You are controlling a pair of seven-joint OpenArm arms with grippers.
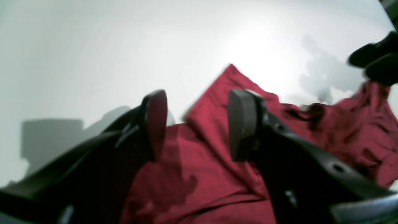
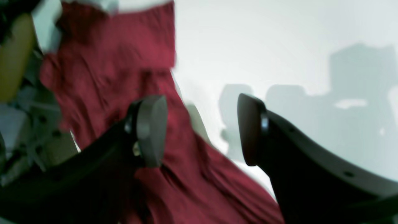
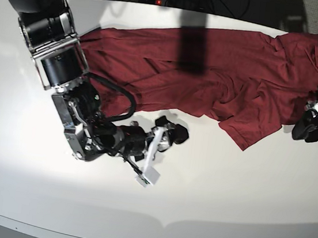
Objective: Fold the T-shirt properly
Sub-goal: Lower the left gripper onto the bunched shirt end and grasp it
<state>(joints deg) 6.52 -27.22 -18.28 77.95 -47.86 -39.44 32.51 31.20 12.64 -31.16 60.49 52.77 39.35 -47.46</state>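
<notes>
right gripper: jaws apart, nothing between them, just off the shirt's near edge
T-shirt: maroon, spread rumpled across the far side of the white table, one corner poking toward the near side, right end bunched
left gripper: at the shirt's bunched right end, jaws apart, empty; wrist view shows fabric below them

i get bright overhead light; it glares off the white table near my lower edge in base view. both wrist views are soft and smeared, fingers close to the lens out of focus. grey arm shadows fall on the table beyond each tool.
</notes>
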